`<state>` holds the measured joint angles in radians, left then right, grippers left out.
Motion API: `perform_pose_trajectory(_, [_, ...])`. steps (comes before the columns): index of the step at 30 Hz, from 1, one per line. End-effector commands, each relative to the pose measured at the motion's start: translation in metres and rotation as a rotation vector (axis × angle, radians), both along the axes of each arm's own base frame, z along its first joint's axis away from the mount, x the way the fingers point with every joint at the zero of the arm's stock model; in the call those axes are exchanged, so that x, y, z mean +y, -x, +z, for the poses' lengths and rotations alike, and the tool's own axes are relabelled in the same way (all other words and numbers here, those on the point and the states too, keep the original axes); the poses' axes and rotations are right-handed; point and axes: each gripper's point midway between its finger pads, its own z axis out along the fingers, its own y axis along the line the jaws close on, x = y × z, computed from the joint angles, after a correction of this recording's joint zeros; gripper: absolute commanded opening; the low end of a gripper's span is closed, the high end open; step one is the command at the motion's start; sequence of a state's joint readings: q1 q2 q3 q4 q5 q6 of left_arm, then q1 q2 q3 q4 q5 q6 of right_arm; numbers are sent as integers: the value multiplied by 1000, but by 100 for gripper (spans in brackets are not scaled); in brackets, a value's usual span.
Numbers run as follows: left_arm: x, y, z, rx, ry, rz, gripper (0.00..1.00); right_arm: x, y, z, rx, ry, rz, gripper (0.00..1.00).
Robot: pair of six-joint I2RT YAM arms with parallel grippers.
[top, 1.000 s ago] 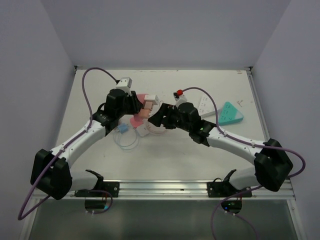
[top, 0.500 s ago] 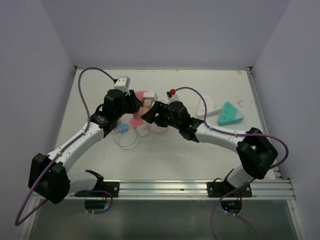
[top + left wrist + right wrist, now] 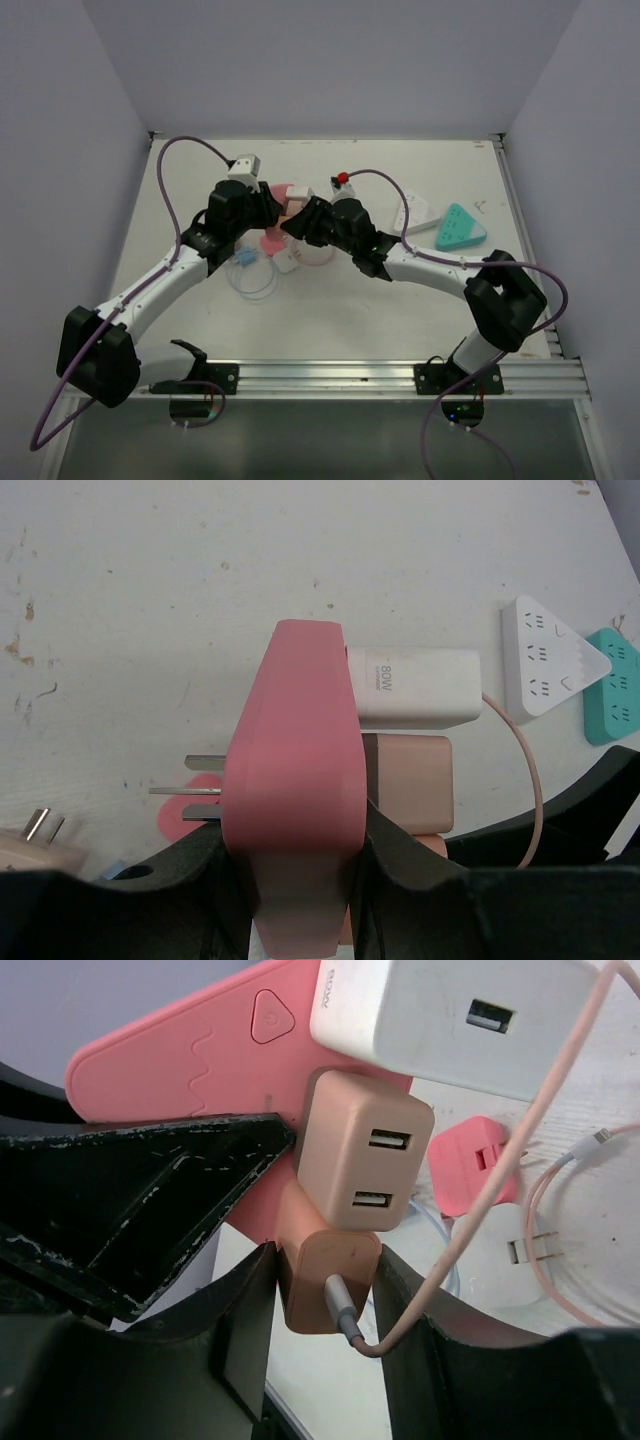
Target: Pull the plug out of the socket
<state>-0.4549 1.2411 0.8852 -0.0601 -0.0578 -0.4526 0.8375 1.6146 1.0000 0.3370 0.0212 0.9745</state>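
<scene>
The left hand (image 3: 298, 865) clamps the pink socket (image 3: 295, 730); the right hand (image 3: 322, 1310) pinches the tan plug (image 3: 335, 1260) (cable attached) seated on that socket, just below a two-port charger (image 3: 365, 1150).

The pink socket (image 3: 295, 810) is visible at its lower end between the dark fingers (image 3: 190, 900) at the bottom of the left wrist view; the teal power strip (image 3: 618, 685) is cut by its right edge.
</scene>
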Motion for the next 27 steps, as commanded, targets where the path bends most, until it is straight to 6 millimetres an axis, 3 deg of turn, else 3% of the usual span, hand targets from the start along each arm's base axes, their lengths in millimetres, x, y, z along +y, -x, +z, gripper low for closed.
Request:
perform_pose_trajectory(1, [-10, -12, 56, -185, 103, -8, 0, 7, -10, 21, -45, -68, -32, 43])
perform_pose_trajectory(3, [-9, -12, 57, -188, 103, -3, 0, 4, -10, 19, -43, -65, -40, 35])
perform_pose_trajectory(7, [-5, -13, 59, -194, 98, 18, 0, -8, -6, 15, -42, -46, -70, 8])
perform_pose_trajectory(10, [3, -15, 58, -202, 71, 55, 0, -20, -2, 16, -42, -29, -89, 0])
perform_pose_trajectory(21, [32, -24, 52, -207, -15, 193, 0, -73, 30, 7, -10, 22, -133, 0])
perform_pose_trajectory(27, [49, -26, 46, -192, -52, 281, 0, -88, 43, 11, -12, 35, -134, 0])
